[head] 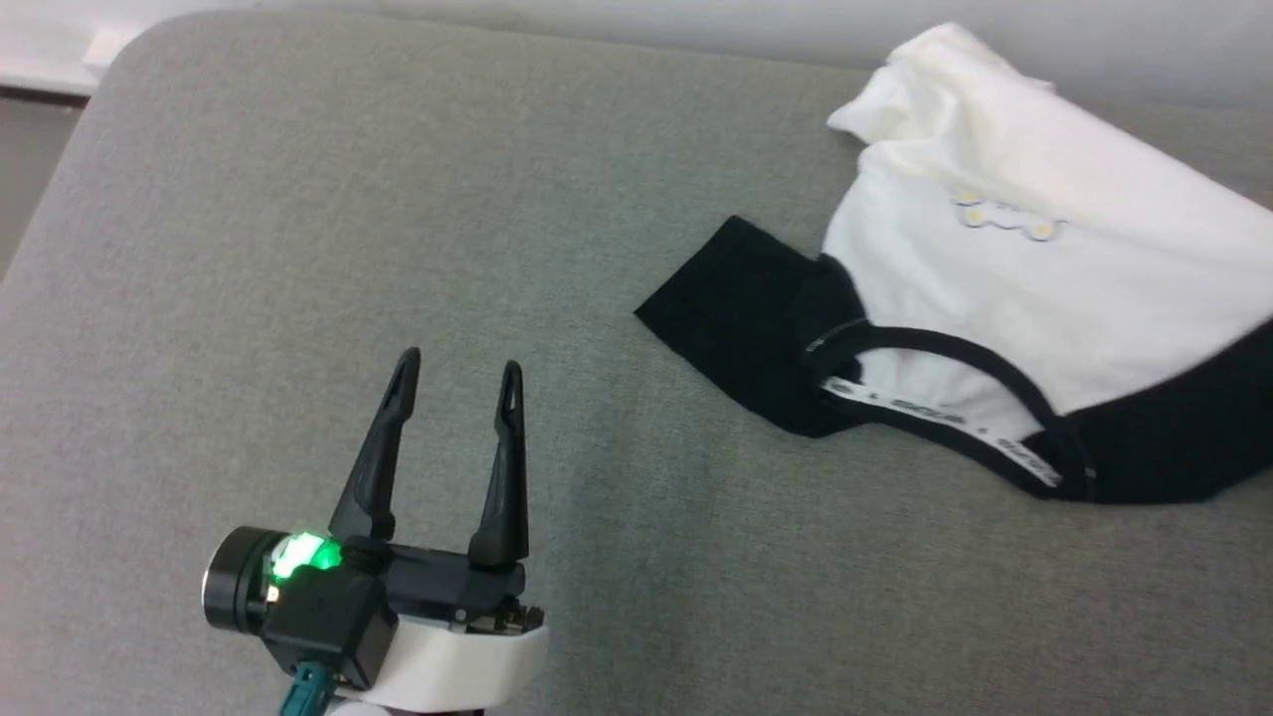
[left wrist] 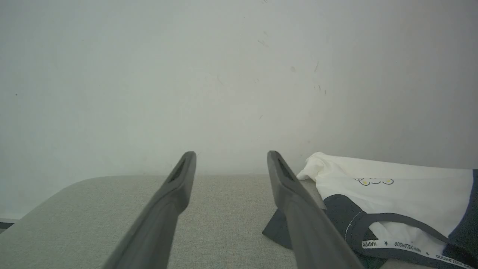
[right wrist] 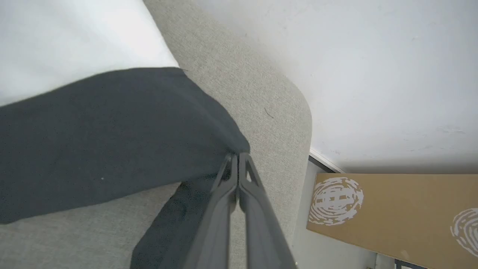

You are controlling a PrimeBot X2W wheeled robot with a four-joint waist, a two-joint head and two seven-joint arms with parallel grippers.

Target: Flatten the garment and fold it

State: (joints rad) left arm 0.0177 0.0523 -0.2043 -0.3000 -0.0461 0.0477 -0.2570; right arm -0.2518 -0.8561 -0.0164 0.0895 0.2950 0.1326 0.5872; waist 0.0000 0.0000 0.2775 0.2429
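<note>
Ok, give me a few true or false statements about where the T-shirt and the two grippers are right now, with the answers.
1. The left gripper stands open over the bare grey fabric surface, apart from the T-shirt. True.
2. The right gripper is open and clear of the T-shirt. False: it is shut, pinching the edge of the black sleeve.
3. The T-shirt lies spread out flat. False: it is rumpled, with the white body bunched at its far end.
4. The neck tape inside the collar carries lettering. True.
</note>
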